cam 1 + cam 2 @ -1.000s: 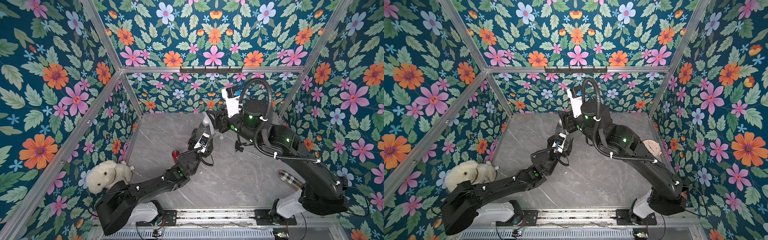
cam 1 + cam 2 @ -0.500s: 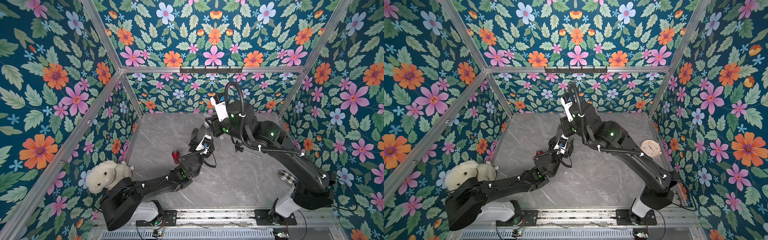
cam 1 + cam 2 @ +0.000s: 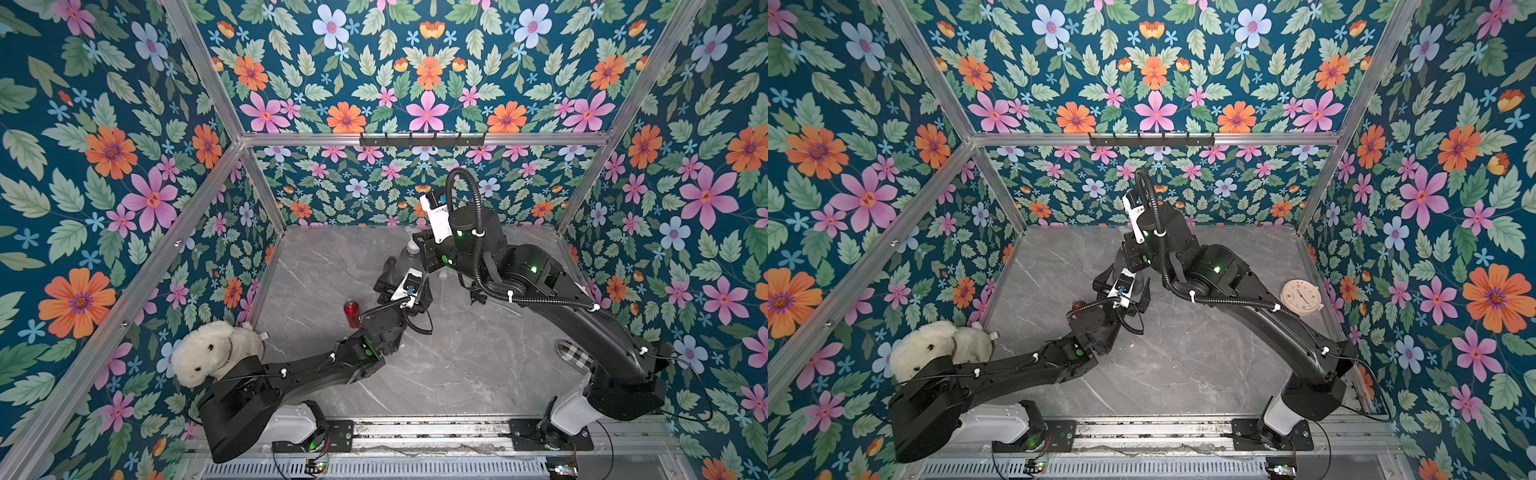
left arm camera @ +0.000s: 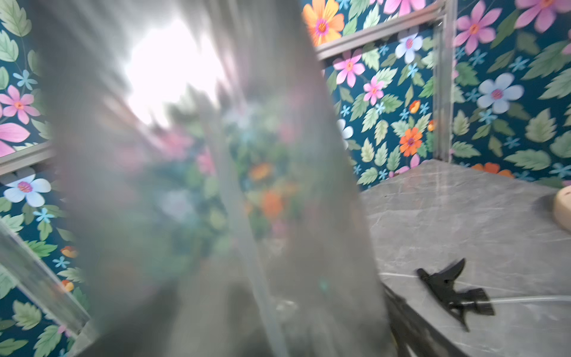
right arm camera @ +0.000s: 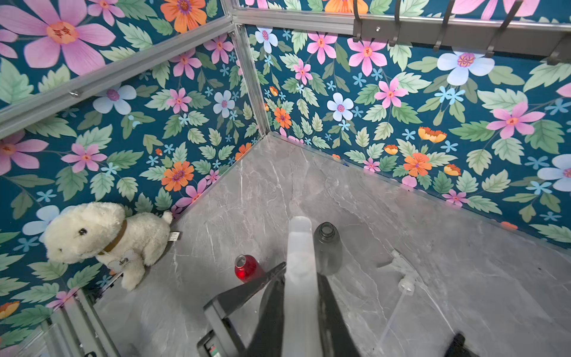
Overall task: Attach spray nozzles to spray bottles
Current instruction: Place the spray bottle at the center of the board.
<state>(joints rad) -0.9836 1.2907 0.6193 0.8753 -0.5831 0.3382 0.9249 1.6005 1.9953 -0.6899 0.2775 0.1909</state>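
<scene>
1. My right claw (image 5: pixel 301 275) is clamped tight on a white spray head (image 5: pixel 298 244), with the jaws pinching its two sides.
2. That spray head stands over a smoky grey bottle (image 4: pixel 200 201), and its thin tube (image 4: pixel 239 222) runs down inside. I cannot tell whether the collar sits on the neck.
3. My left claw (image 3: pixel 406 279) has its jaws spread wide either side of that bottle and grips nothing. Its own camera gives mostly a blur of grey plastic.
4. Seen from above with twelve at the far wall (image 3: pixel 415 187), the bottle and spray head sit just past the middle of the table (image 3: pixel 457 374), toward 12 o'clock.
5. A second grey bottle (image 5: pixel 327 250), neck open, stands just beside my left claw at 10 o'clock.
6. The red bottle (image 3: pixel 352 313) stands upright and open at 8 o'clock of that claw, apart from it.
7. Toward 3 o'clock, the other white spray head (image 5: pixel 401 272) and the black spray head (image 4: pixel 454 290) lie flat on the table.
8. A plush dog (image 3: pixel 216 353) sits at the 8 o'clock edge, and a clock (image 3: pixel 1302 297) lies at the 3 o'clock edge.
</scene>
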